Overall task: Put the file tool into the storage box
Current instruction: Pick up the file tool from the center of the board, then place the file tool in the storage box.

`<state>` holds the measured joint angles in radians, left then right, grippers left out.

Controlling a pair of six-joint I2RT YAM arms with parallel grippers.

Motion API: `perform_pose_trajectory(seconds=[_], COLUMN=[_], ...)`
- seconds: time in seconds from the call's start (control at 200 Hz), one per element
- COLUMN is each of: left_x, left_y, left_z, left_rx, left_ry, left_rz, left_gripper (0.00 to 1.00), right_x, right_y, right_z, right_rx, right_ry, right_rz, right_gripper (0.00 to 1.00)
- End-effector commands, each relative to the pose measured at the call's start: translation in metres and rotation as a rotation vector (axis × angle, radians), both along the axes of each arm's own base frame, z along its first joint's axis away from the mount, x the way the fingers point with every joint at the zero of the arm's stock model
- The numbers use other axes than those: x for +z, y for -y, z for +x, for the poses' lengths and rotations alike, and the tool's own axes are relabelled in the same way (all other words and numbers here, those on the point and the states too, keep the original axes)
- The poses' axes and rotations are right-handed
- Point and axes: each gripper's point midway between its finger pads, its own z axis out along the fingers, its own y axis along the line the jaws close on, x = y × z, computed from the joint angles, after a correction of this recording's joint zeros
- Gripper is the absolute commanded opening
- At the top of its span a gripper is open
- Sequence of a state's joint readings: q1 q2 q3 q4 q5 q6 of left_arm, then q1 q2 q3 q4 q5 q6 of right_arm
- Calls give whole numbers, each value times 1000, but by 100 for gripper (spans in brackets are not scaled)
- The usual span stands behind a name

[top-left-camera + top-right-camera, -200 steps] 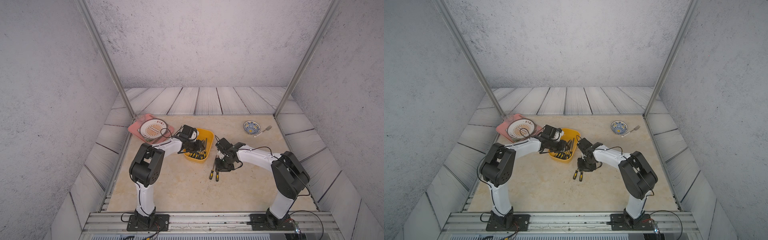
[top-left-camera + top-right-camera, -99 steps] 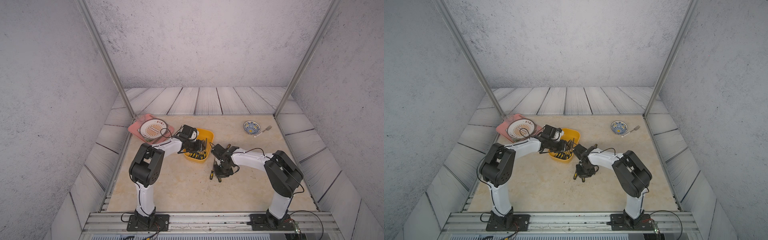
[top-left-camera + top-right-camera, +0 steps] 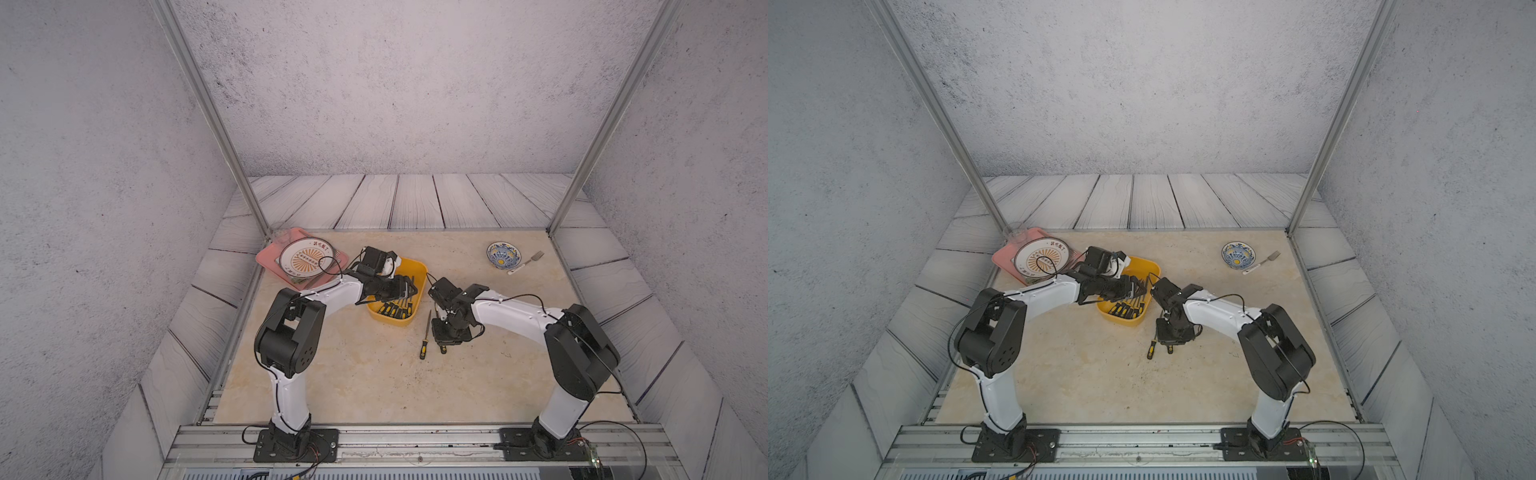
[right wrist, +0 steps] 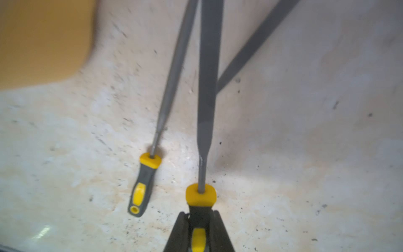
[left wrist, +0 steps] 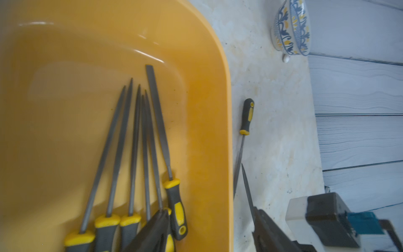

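1. Pale stone bench (image 3: pixel 374 374) between grey walls (image 3: pixel 374 104), and the action sits at its middle.
2. Look at the right tool (image 4: pixel 199 215): pressed onto the grey-and-yellow handle of a file (image 4: pixel 208 87), pinching it, blade reaching out ahead.
3. That file is outside the yellow storage box (image 3: pixel 397 321), just off its corner, not in it.
4. Just beside the right tool, a second file (image 4: pixel 170 93) lies flat on the bench.
5. Over the box hangs the left tool (image 3: pixel 409 286), its fingers (image 5: pixel 150 231) spread apart.
6. Beneath it, a fan of files (image 5: pixel 134 152) lies inside the box, handles bunched together.
7. Well off beyond the right tool: a patterned bowl (image 3: pixel 503 254) and a fork (image 3: pixel 528 262).
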<state>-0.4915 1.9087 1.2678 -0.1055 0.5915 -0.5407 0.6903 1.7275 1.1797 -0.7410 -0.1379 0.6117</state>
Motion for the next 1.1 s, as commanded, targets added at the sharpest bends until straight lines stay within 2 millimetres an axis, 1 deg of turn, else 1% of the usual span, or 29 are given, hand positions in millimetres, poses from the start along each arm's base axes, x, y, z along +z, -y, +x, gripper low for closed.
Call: perform_pose_trajectory(seconds=[0.0, 0.24, 0.415, 0.445, 0.526, 0.591, 0.671, 0.806, 0.891, 0.936, 0.971, 1.041, 1.096], left_x=[28, 35, 40, 41, 44, 43, 43, 42, 40, 38, 38, 36, 33], left_y=[18, 29, 33, 33, 35, 36, 38, 39, 37, 35, 32, 24, 14], left_z=[-10, -18, -21, -21, -22, -23, -24, -23, -21, -20, -17, -11, -3], left_rx=[-63, -98, -113, -116, -123, -131, -137, -137, -126, -119, -113, -90, -51], left_ry=[33, 37, 37, 38, 38, 32, 22, 6, 4, 5, 14, 26, 44], left_rz=[-107, -145, -178, -184, -200, -211, -226, -234, -219, -202, -191, -148, -112], left_gripper=[67, 67, 66, 63, 51, 35, 20, 4, 1, 0, 0, 0, 0], right_x=[29, 53, 70, 72, 78, 82, 86, 89, 92, 94, 96, 100, 102], right_y=[-20, -50, -61, -61, -59, -55, -52, -44, -40, -36, -34, -31, -29], right_z=[11, 36, 60, 64, 73, 80, 86, 92, 94, 95, 95, 94, 93], right_rx=[27, 66, 78, 76, 66, 52, 36, 18, 9, 3, -3, -6, -14], right_ry=[46, 73, 109, 117, 131, 140, 152, 162, 174, 187, 199, 221, 234], right_rz=[115, 205, 222, 222, 219, 224, 227, 218, 213, 205, 200, 201, 208], right_gripper=[5, 5, 5, 5, 5, 5, 6, 8, 15, 23, 27, 30, 31])
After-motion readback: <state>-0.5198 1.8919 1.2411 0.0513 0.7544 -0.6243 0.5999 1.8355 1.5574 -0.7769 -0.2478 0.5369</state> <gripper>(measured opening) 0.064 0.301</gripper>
